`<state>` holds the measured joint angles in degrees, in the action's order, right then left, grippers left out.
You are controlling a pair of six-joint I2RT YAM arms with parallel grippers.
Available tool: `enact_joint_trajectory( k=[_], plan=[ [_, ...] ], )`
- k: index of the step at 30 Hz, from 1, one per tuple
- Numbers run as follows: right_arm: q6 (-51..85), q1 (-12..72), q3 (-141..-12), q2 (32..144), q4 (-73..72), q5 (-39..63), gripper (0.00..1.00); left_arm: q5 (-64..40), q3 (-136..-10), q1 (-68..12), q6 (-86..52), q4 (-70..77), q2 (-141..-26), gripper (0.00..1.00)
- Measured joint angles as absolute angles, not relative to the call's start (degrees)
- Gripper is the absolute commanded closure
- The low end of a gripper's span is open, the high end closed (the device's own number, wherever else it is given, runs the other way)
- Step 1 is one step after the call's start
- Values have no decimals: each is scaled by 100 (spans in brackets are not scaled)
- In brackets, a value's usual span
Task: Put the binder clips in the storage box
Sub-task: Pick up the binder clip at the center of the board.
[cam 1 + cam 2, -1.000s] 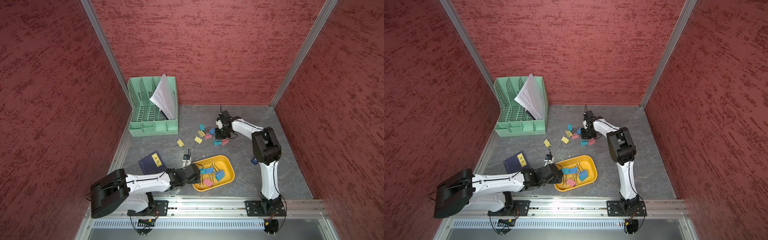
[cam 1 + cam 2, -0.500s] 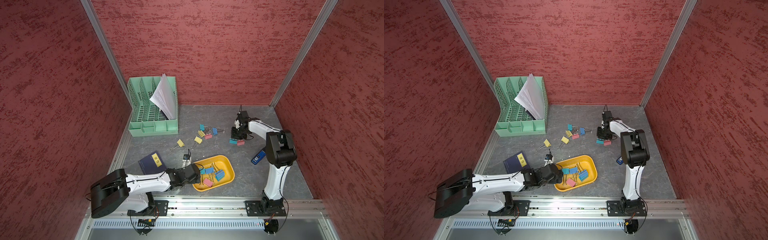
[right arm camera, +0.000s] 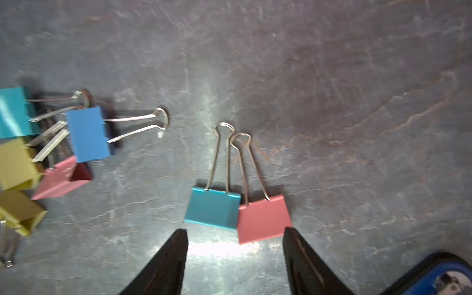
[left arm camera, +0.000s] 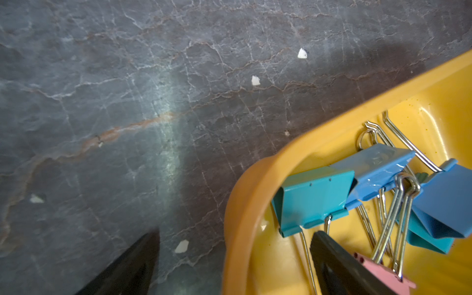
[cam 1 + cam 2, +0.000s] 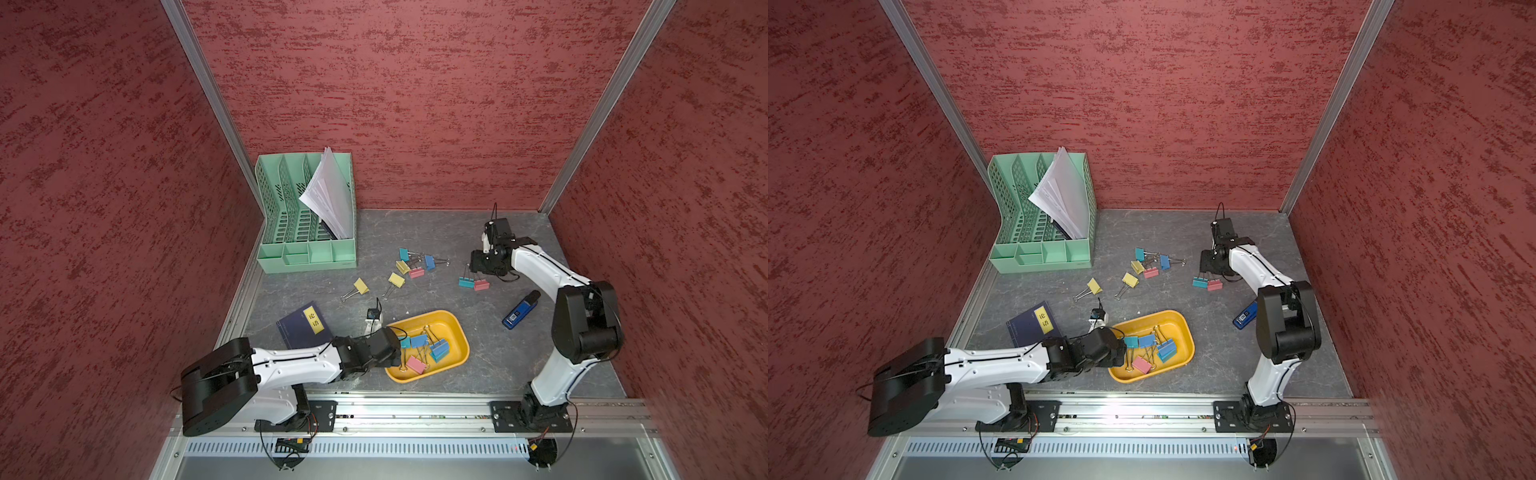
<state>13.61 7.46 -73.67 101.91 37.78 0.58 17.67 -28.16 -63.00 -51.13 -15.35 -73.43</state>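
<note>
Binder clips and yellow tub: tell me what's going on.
The left gripper hangs open over the rim of the shallow yellow-orange plastic storage box, which holds several coloured binder clips. The right gripper, open and empty, hovers by a teal clip and a pink clip lying side by side on the grey table.

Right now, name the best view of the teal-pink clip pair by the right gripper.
Right wrist: clip pair lies large, unblocked, before the open right gripper. Both top views show it tiny; left wrist misses it.

yellow storage box (image 5: 448, 330) holds several binder clips (image 5: 430, 349); others lie loose outside, teal-pink pair (image 3: 238, 212) touching.
</note>
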Motion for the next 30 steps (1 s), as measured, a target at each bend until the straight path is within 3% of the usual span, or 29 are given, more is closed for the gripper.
enact_joint_trajectory(
  k=[10,16,21,30],
  plan=[
    [1315,469,-7299,10615,3828,-21,37,1767,-2751,-6302,-5118,-1498,-7273,2],
    [1212,478,-6956,10586,3747,82,29,1769,-2720,-6302,-5118,-1492,-7238,2],
    [1135,475,-6831,10567,3603,183,16,1769,-2720,-6302,-5118,-1492,-7238,2],
    [1039,478,-6414,10230,3489,429,13,1769,-2720,-6302,-5118,-1487,-7238,2]
  ],
)
